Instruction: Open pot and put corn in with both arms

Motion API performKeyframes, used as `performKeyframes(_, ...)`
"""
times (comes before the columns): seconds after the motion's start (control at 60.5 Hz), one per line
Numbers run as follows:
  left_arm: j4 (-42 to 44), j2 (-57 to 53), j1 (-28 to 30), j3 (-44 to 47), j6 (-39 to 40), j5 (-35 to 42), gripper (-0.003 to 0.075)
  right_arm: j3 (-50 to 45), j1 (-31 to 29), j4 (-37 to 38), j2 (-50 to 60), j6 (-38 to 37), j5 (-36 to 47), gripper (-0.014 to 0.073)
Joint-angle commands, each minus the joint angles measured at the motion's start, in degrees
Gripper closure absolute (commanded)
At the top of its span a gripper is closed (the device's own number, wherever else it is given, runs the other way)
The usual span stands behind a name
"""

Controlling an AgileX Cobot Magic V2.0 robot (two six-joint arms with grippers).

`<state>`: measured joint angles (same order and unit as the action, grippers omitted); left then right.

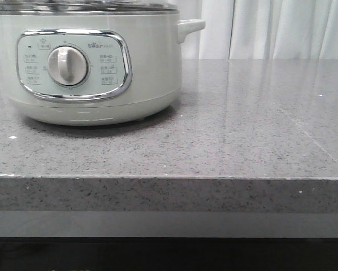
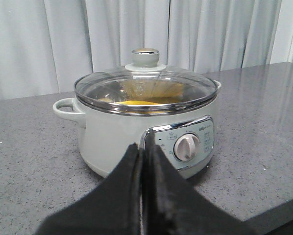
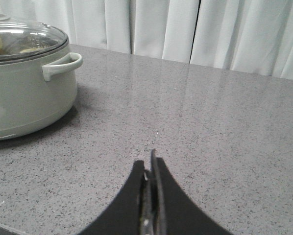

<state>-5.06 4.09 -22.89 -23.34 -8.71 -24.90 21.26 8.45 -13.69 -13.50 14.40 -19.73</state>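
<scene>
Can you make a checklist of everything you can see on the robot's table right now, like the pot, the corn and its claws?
Surface: grey speckled stone counter, glossy.
Pot: pale green cooker on the counter, glass lid on, dial facing front.
Corn: something yellow shows through the lid, likely the corn inside.
Clutter: nothing seen.
Left gripper: shut, empty, facing the pot.
Right gripper: shut, empty, over bare counter beside the pot.
Cables: nothing seen.
Surroundings: white curtains behind the counter.
</scene>
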Motion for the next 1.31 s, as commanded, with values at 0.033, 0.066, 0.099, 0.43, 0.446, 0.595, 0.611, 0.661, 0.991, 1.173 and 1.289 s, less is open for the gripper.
performKeyframes(0.033,-0.62,-0.84,2.61,1.6,0.1,6.53,0.0738,1.46,-0.27,-0.21,-0.42,0.47,4.39,0.0662)
performKeyframes(0.066,-0.62,-1.64,4.31,3.27,0.1,7.21,0.0738,1.46,-0.27,-0.21,-0.42,0.47,4.39,0.0662)
performKeyframes(0.099,-0.71,-2.19,5.6,4.47,0.1,7.44,0.0738,1.46,-0.21,-0.21,-0.42,0.47,4.39,0.0662)
performKeyframes(0.43,-0.74,-5.78,19.47,19.72,0.1,14.3,0.0738,1.46,-0.21,-0.21,-0.42,0.47,4.37,0.0662)
performKeyframes(0.446,-0.74,-5.78,19.83,20.48,0.1,15.04,0.0738,1.46,-0.21,-0.21,-0.42,0.47,4.37,0.0662)
performKeyframes(0.595,-1.81,-5.78,22.69,23.59,0.1,16.29,0.0738,1.46,-0.21,-0.21,-0.42,0.47,4.37,0.0662)
performKeyframes(0.611,-1.81,-5.78,22.8,23.59,0.1,16.53,0.0738,1.46,-0.21,-0.21,-0.42,0.47,4.37,0.0662)
performKeyframes(0.661,-1.9,-5.78,22.89,23.69,0.1,17.2,0.0738,1.46,-0.21,-0.21,-0.42,0.47,4.37,0.0662)
performKeyframes(0.991,-1.9,-5.64,22.89,23.69,0.1,17.06,0.0738,1.46,-0.21,-0.21,-0.42,0.47,4.37,0.0662)
performKeyframes(1.173,-1.9,-5.64,22.89,23.69,0.1,17.06,0.0738,1.46,-0.21,-0.21,-0.42,0.47,4.37,0.0662)
performKeyframes(1.289,-1.9,-5.64,22.89,23.69,0.1,17.06,0.0738,1.46,-0.21,-0.21,-0.42,0.47,4.37,0.0662)
